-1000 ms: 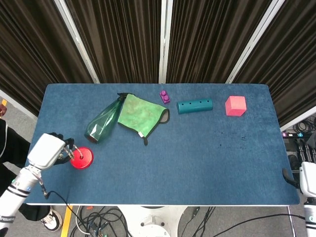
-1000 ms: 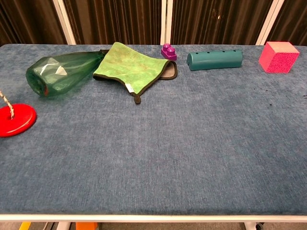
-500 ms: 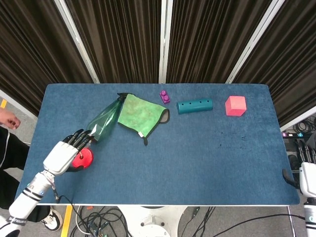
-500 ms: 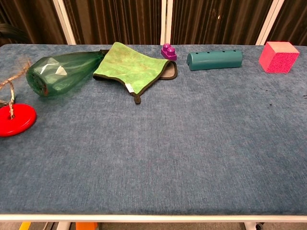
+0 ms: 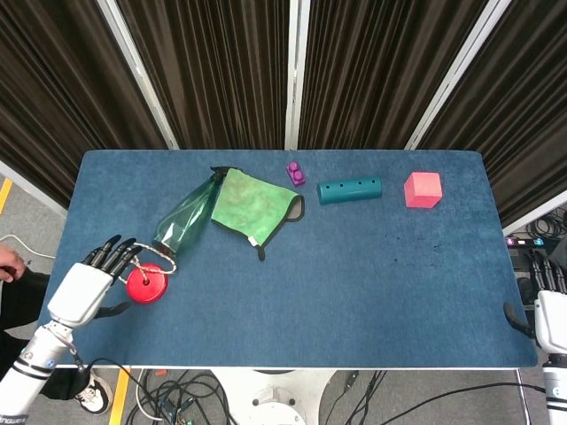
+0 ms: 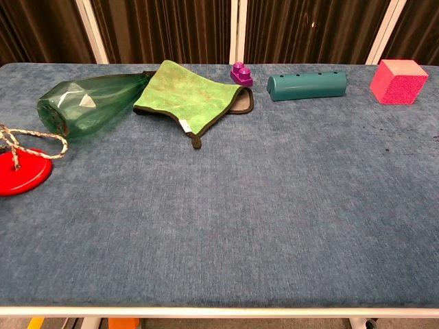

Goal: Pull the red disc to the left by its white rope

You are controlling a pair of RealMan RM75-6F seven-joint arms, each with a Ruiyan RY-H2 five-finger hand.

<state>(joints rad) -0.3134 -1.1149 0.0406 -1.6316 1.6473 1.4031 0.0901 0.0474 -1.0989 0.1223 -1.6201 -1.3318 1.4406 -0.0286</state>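
Left hand (image 5: 89, 282) now sits above the worktop's (image 5: 354, 266) 9 o'clock edge, fingers spread and extended toward the red disc (image 5: 146, 285), holding nothing. 1.0 s ago it was curled at the disc with the white rope taut upward in the chest view; 0.5 s ago it was opening above the disc. Rope release is complete.

White rope (image 6: 31, 140) lies slack: in the chest view it loops on the worktop just behind the disc, from the disc's centre out toward the green bottle (image 6: 92, 103). In the head view the loop shows at the disc's 12 to 1 o'clock, near the bottle's base. The fingertips look close to the rope's near end; contact cannot be told.

Red disc rests flat at the worktop's 9 o'clock side, just in front of the bottle. Its position matches both earlier frames; no further travel in the last second.

Right hand (image 5: 549, 297) is low at the worktop's 3 o'clock corner, only partly in frame; fingers seem to point upward, but whether spread or curled cannot be told.

Judgement: the pull looks finished. Disc is on the worktop's left side, rope dropped, hand backing away. Green cloth (image 5: 255, 205), teal cylinder (image 5: 349, 189), pink cube (image 5: 423, 189) and purple piece (image 5: 295, 173) are unchanged.
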